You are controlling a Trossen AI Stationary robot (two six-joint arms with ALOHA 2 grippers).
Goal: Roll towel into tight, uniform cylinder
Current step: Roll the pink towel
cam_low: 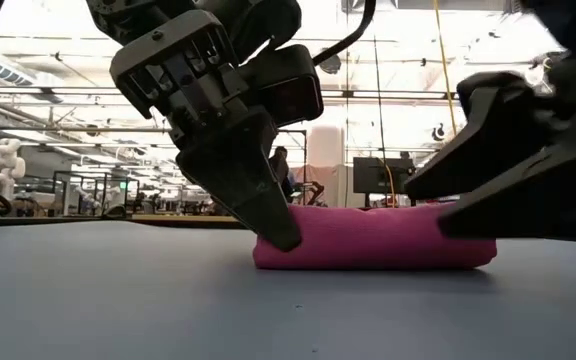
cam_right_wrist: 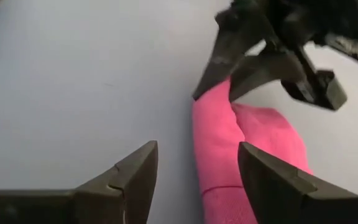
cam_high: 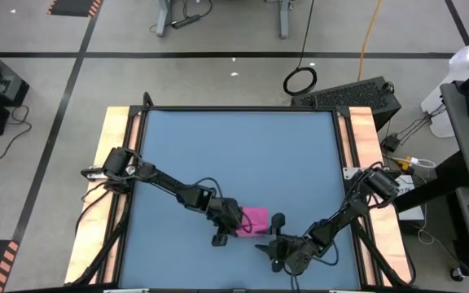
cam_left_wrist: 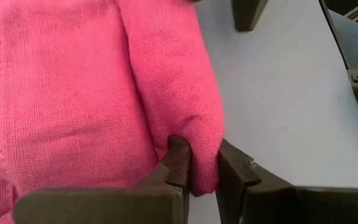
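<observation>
The magenta-pink towel (cam_high: 255,218) lies on the blue table near its near edge as a low, thick roll (cam_low: 378,240). My left gripper (cam_low: 278,235) is shut on the roll's left end; the hold shows in the left wrist view (cam_left_wrist: 204,163). My right gripper (cam_low: 458,165) is open at the roll's right end. In the right wrist view (cam_right_wrist: 194,171) the pink cloth (cam_right_wrist: 229,143) lies just ahead of its fingers. I cannot tell whether the right gripper touches the towel. No white tag shows. My left gripper pinches a rounded fold of the towel (cam_left_wrist: 201,134) at the roll's left end between its two fingers (cam_left_wrist: 179,158). The fingers slant down from above and from the table's left. The roll rests on the table along its whole length.
The blue tabletop (cam_high: 234,155) stretches far and wide beyond the towel. Wooden side rails (cam_high: 116,163) run along the table's left and right edges. The two grippers stand close together, one at each end of the roll.
</observation>
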